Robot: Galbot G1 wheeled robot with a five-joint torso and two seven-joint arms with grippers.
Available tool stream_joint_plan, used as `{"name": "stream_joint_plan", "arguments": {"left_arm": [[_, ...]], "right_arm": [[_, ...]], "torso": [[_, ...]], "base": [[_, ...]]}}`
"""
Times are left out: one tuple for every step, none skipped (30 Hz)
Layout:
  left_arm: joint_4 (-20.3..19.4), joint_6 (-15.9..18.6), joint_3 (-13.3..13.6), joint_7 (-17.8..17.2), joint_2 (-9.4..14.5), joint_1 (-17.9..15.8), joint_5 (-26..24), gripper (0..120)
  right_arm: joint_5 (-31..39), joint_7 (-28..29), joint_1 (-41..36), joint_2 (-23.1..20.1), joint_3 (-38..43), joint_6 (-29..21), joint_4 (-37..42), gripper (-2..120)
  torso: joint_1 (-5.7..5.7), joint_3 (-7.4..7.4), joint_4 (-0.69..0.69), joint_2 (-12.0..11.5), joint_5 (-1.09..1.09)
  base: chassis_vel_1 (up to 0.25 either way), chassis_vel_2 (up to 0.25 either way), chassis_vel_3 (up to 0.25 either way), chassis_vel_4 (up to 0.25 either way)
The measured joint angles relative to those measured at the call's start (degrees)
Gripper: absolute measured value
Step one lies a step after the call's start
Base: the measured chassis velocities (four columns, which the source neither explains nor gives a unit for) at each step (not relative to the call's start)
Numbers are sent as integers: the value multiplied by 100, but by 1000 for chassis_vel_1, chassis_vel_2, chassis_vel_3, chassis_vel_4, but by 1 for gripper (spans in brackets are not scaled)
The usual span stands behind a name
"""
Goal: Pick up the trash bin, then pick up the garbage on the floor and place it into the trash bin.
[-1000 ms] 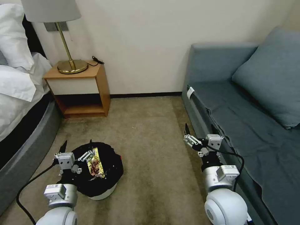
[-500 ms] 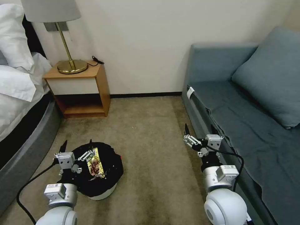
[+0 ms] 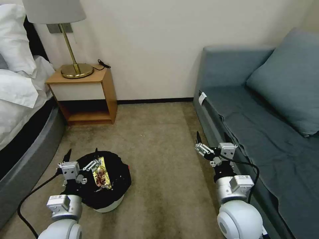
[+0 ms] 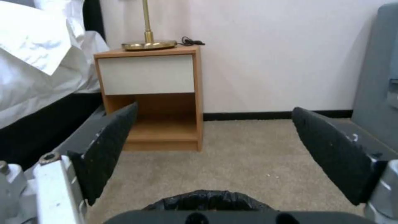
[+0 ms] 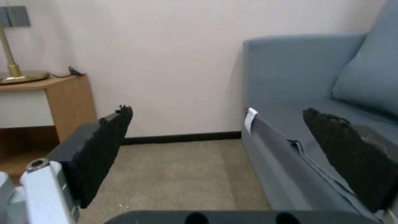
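The trash bin (image 3: 111, 205), white with a crinkly black bag (image 3: 116, 181), stands on the carpet at the lower left. A gold-brown wrapper (image 3: 101, 172), one piece of the garbage, lies inside on the bag. My left gripper (image 3: 82, 153) hovers open over the bin's near-left rim with nothing between its fingers. In the left wrist view the left gripper (image 4: 214, 109) has its black pads spread wide, and the bag's edge (image 4: 207, 199) lies just below them. My right gripper (image 3: 212, 137) hangs open and empty over the carpet beside the sofa, and the right wrist view shows this gripper (image 5: 217, 110) open too.
A wooden nightstand (image 3: 88, 96) with a brass lamp (image 3: 74, 68) stands against the far wall on the left. The bed (image 3: 23, 109) runs along the left side. A blue sofa (image 3: 259, 122) with a cushion (image 3: 289, 79) is along the right. Bare carpet (image 3: 159, 142) lies between them.
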Motion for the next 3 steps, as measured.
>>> {"name": "stream_joint_plan", "arguments": {"left_arm": [[0, 0, 0, 0, 0, 0, 0, 100], [0, 0, 0, 0, 0, 0, 0, 100], [0, 0, 0, 0, 0, 0, 0, 100]], "right_arm": [[0, 0, 0, 0, 0, 0, 0, 100], [1, 1, 0, 0, 0, 0, 0, 100], [1, 1, 1, 0, 0, 0, 0, 100]], "torso": [[0, 0, 0, 0, 0], [0, 0, 0, 0, 0], [0, 0, 0, 0, 0]], "base": [[0, 0, 0, 0], [0, 0, 0, 0], [0, 0, 0, 0]]}}
